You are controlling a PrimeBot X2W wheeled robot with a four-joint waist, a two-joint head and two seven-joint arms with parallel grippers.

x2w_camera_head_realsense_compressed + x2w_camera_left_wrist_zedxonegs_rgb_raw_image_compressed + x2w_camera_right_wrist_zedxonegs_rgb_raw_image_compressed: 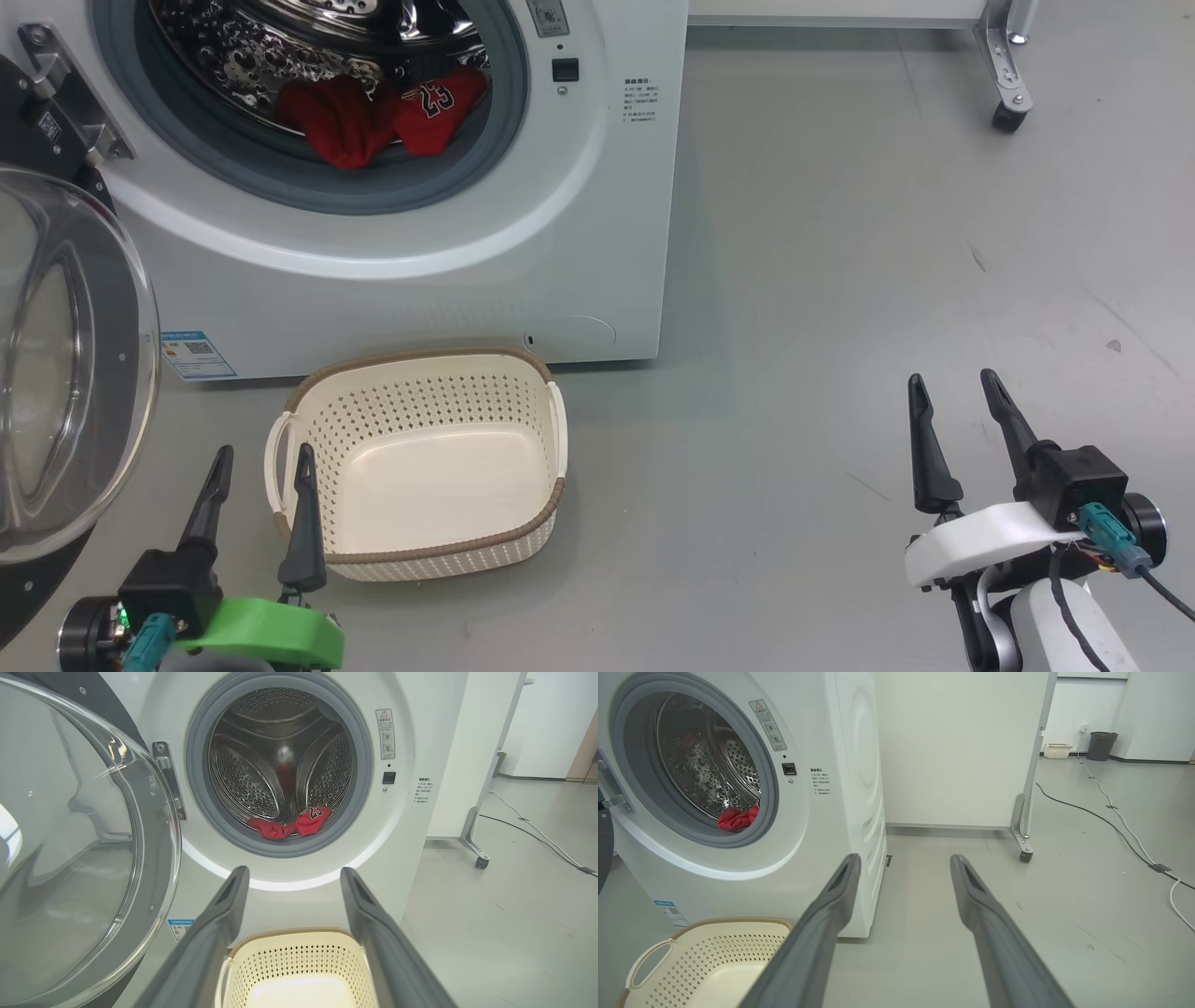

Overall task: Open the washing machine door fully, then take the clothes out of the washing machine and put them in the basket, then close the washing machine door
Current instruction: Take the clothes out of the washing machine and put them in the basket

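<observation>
Left jaws and right jaws stood apart, empty, pointing forward; basket [439,485] just ahead of left jaws lay empty; clothes [373,117] lay in washer [579,233].

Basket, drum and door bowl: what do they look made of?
The basket looks like matte cream moulded plastic, going by its punched holes and smooth rounded corners. The drum looks like polished steel: mirror glare, perforated rows. The door bowl is clear and glossy, glass or plastic; I cannot tell which.
</observation>
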